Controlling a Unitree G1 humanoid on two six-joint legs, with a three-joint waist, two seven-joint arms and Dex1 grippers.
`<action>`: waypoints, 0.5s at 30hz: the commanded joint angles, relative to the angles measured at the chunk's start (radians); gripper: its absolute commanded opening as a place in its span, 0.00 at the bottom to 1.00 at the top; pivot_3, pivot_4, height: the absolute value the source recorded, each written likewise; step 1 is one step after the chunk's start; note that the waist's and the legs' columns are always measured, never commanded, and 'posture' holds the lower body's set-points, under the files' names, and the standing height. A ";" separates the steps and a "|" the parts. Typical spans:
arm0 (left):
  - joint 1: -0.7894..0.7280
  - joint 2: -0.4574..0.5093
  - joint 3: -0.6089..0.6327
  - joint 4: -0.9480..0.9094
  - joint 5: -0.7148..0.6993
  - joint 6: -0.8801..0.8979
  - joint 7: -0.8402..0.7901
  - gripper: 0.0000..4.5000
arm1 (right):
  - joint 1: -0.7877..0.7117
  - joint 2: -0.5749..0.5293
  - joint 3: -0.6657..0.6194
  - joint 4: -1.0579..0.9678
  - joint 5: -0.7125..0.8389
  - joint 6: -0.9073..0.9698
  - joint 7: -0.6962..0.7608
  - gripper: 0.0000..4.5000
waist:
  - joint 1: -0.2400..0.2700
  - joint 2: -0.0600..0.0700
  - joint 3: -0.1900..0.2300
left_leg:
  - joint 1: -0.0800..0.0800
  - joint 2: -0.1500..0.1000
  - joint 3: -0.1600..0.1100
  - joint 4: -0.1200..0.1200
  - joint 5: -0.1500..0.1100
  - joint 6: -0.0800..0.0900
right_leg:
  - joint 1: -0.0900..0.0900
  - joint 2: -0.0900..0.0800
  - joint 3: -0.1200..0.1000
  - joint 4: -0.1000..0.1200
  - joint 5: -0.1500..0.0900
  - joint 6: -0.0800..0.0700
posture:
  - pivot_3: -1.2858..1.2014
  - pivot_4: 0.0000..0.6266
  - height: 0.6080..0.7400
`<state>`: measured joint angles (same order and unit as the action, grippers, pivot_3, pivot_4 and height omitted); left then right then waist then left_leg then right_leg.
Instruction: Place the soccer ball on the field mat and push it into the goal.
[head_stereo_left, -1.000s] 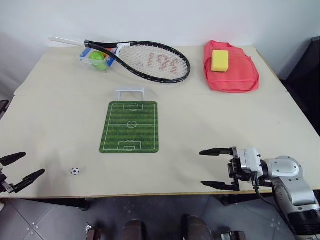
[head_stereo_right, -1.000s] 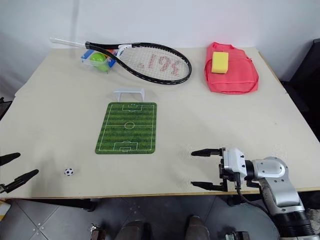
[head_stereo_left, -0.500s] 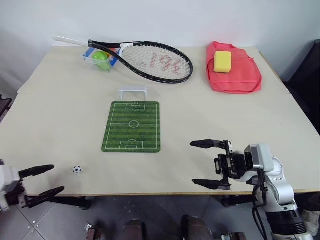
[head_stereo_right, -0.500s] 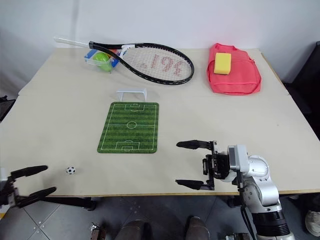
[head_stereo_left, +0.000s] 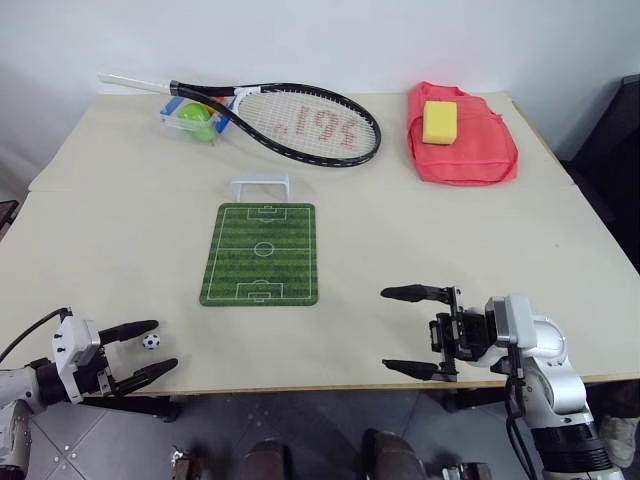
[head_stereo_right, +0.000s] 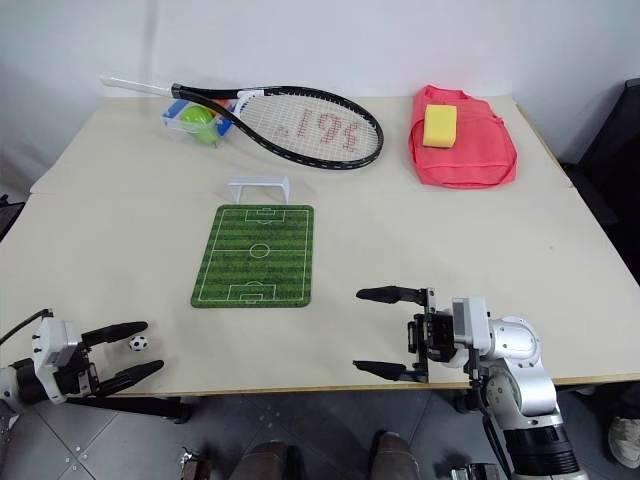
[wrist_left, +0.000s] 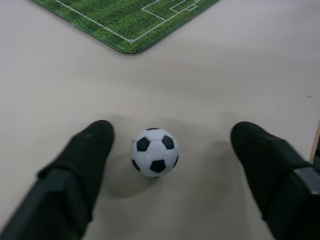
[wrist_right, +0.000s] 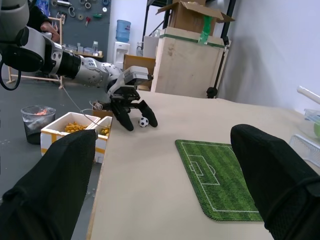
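Left wrist view: soccer ball (wrist_left: 154, 152) between fingers (wrist_left: 85, 160) (untouched)

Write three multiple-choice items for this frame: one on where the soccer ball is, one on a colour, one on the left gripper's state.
1. Where is the soccer ball?
A. on the field mat
B. on the bare table between the left gripper's fingers
C. inside the goal

2. What colour is the sponge lying on the red cloth?
A. yellow
B. blue
C. white

3. How is the left gripper?
A. shut on the ball
B. open, fingers either side of the ball
C. shut on nothing

Key: 1 B, the ball sits off the field mat, near the table's front edge. 2 A, the sponge is plainly yellow. 3 B, the left wrist view shows gaps between ball and both fingers.
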<state>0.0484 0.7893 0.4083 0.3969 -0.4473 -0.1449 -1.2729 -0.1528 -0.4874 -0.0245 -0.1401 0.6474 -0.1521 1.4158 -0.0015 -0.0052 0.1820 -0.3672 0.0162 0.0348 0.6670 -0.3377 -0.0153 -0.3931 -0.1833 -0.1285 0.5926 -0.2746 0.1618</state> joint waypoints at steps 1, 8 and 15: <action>-0.001 -0.001 0.001 0.006 0.002 -0.010 0.004 0.64 | 0.014 0.003 -0.018 -0.031 0.006 -0.015 -0.015 1.00 | 0.000 0.000 0.000 | 0.000 0.000 0.000 0.000 0.000 0.000 | 0.000 0.000 0.000 0.000 0.000 0.000 | 0.52 0.24 1.00; -0.008 -0.004 -0.006 0.001 0.007 -0.023 0.015 0.21 | 0.028 -0.011 -0.013 -0.044 -0.001 -0.004 -0.032 1.00 | -0.001 0.000 0.000 | 0.000 0.000 0.000 0.000 0.000 0.000 | 0.000 0.000 0.000 0.000 0.000 0.000 | 0.52 0.24 1.00; -0.073 -0.006 -0.030 -0.151 -0.066 0.070 0.031 0.19 | 0.020 -0.009 -0.037 -0.004 -0.013 -0.033 -0.042 1.00 | 0.003 0.000 0.000 | 0.000 0.000 0.000 0.001 0.000 0.000 | 0.000 0.000 0.000 0.000 0.000 0.000 | 0.52 0.24 1.00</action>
<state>0.0133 0.7838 0.3817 0.3598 -0.4546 -0.1157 -1.2430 -0.1320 -0.4908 -0.0279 -0.1447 0.6316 -0.1591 1.3813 0.0012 -0.0053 0.1820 -0.3676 0.0161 0.0348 0.6683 -0.3378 -0.0152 -0.3931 -0.1833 -0.1282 0.5931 -0.2745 0.1617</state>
